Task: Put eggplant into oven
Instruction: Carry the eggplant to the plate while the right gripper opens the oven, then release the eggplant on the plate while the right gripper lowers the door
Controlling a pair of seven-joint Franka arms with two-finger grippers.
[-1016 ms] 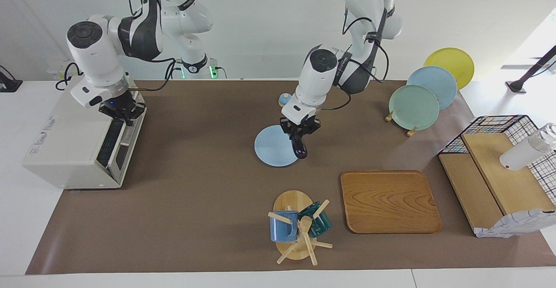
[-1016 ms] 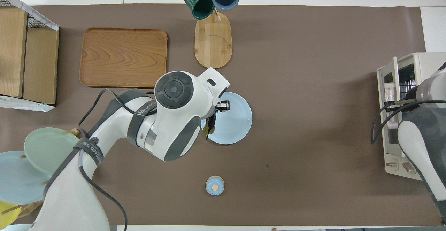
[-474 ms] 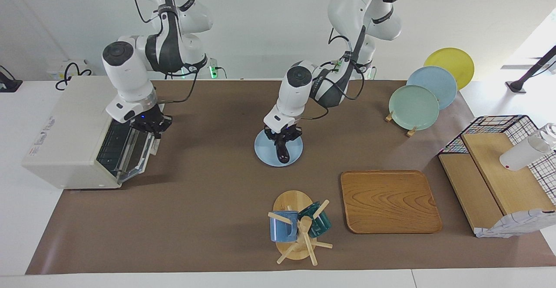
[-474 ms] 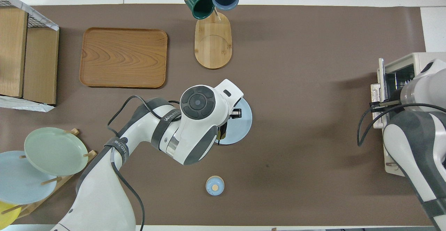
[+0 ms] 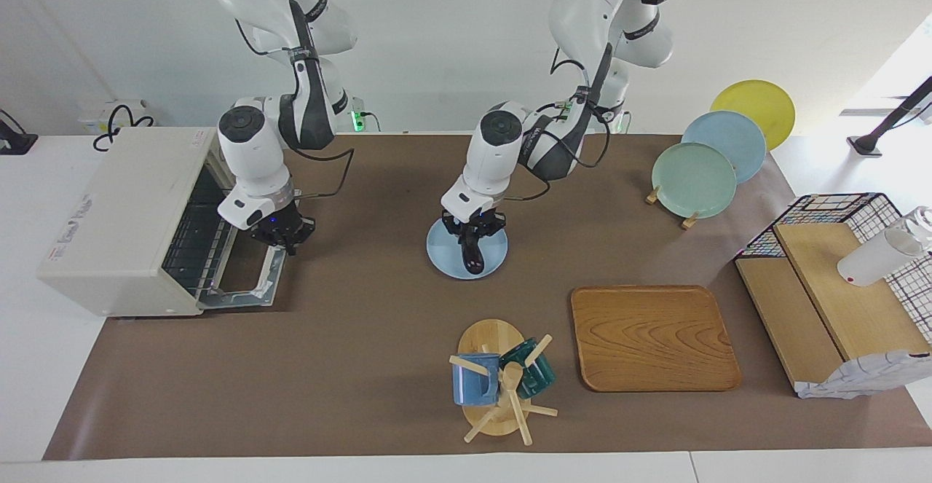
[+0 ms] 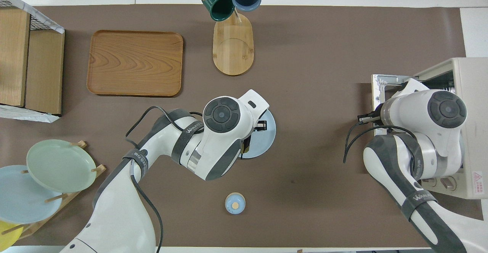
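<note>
The dark, slim eggplant [image 5: 472, 257] lies on a pale blue plate [image 5: 444, 257] in the middle of the table. My left gripper [image 5: 473, 239] stands right over it, at the eggplant's end nearer the robots; in the overhead view the left hand covers it and part of the plate [image 6: 267, 138]. The cream-white oven [image 5: 124, 199] stands at the right arm's end of the table, its door [image 5: 244, 279] folded down flat and the wire rack [image 5: 193, 239] showing inside. My right gripper [image 5: 285, 241] is shut on the handle at the door's outer edge.
A mug tree [image 5: 495, 381] with a blue and a green mug and a wooden tray [image 5: 652, 337] lie farther from the robots than the plate. A rack of plates [image 5: 695, 177] and a wire basket [image 5: 837, 286] stand at the left arm's end. A small blue lid [image 6: 235, 203] lies nearer the robots.
The right gripper has swung the oven door from almost closed down to flat. The left gripper has come down with the eggplant onto the blue plate.
</note>
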